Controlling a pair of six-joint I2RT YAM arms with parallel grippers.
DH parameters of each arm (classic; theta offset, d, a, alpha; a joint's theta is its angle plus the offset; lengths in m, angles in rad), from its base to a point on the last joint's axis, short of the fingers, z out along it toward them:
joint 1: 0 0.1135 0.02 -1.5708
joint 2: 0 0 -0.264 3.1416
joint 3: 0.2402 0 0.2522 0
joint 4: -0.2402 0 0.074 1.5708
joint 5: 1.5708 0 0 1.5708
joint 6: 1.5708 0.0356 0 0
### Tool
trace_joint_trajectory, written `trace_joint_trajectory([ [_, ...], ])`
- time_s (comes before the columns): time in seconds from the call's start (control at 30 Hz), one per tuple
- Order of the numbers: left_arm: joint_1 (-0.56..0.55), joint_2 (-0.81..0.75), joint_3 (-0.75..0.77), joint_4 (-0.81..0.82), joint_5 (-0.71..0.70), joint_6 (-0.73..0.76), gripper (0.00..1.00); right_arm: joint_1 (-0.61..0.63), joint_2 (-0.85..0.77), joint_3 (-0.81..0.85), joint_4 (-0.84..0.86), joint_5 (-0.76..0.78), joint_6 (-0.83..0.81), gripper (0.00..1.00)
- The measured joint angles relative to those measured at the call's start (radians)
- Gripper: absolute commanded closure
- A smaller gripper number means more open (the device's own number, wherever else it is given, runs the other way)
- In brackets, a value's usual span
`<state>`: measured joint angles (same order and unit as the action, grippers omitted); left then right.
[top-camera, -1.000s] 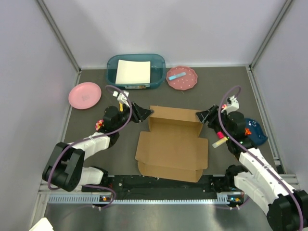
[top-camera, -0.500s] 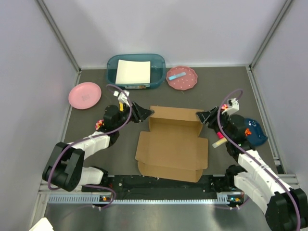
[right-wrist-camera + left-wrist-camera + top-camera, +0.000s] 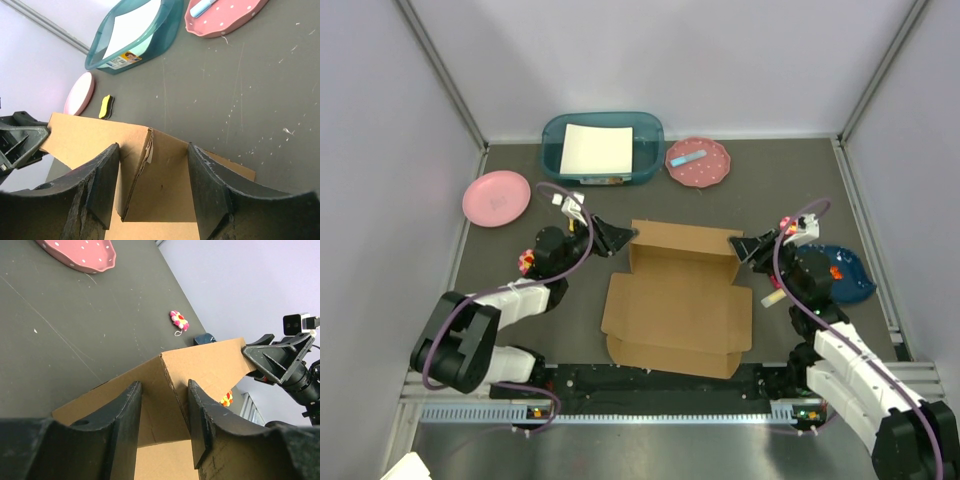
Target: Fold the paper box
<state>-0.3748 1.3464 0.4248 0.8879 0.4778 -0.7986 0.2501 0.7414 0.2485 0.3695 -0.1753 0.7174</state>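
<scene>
The box [image 3: 680,310] sits in the middle of the table [image 3: 790,190], close to the arms. It is plain brown card, the biggest thing here. Most of it lies flat and open. The wall on its 12 o'clock side stands up. At each end of that wall a short side flap bends round to make a corner. The flat part is wider at the 6 o'clock side, with a thin flap along that edge. Small cuts show at the edges.

The left gripper [image 3: 620,237] is at the box's 10 o'clock corner. In the left wrist view its two black fingers [image 3: 125,430] stand apart with that corner between them. I cannot tell if they squeeze the card or just sit around it.

The right gripper [image 3: 745,247] is at the 2 o'clock corner. In the right wrist view its fingers [image 3: 105,180] also stand apart with the corner fold between them. I cannot tell if they pinch it.

Past the box, at 12 o'clock, is a teal bin [image 3: 555,150] with a white sheet [image 3: 597,148] inside. A dotted plate [image 3: 710,170] lies at 1 o'clock from the box. A pink plate [image 3: 496,198] lies at 10 o'clock.
</scene>
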Motion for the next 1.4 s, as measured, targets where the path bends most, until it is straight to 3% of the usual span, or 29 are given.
trace_joint_trajectory([
  [0.2,0.0,-0.04,0.013,-0.076,0.0,0.006,0.38,0.0,-0.043,0.039,-0.121,0.002,-0.012,0.32],
  [0.5,0.0,-0.178,0.164,-0.55,-0.096,0.1,0.3,0.0,-0.039,0.246,-0.438,0.037,-0.087,0.27],
  [0.83,0.0,-0.293,0.33,-0.76,-0.163,0.161,0.25,0.02,-0.044,0.498,-0.627,0.07,-0.208,0.22],
  [0.9,0.0,-0.341,0.334,-0.789,-0.183,0.172,0.25,0.124,-0.018,0.601,-0.686,0.157,-0.288,0.21],
  [1.1,-0.001,-0.595,0.206,-0.885,-0.29,0.187,0.25,0.731,0.18,0.864,-0.793,0.606,-0.624,0.2],
  [1.23,-0.001,-0.785,0.072,-1.006,-0.375,0.193,0.25,0.915,0.337,0.873,-0.85,0.836,-0.808,0.2],
  [1.4,-0.002,-0.922,0.029,-1.12,-0.431,0.195,0.25,1.017,0.492,0.871,-0.913,0.985,-0.967,0.21],
])
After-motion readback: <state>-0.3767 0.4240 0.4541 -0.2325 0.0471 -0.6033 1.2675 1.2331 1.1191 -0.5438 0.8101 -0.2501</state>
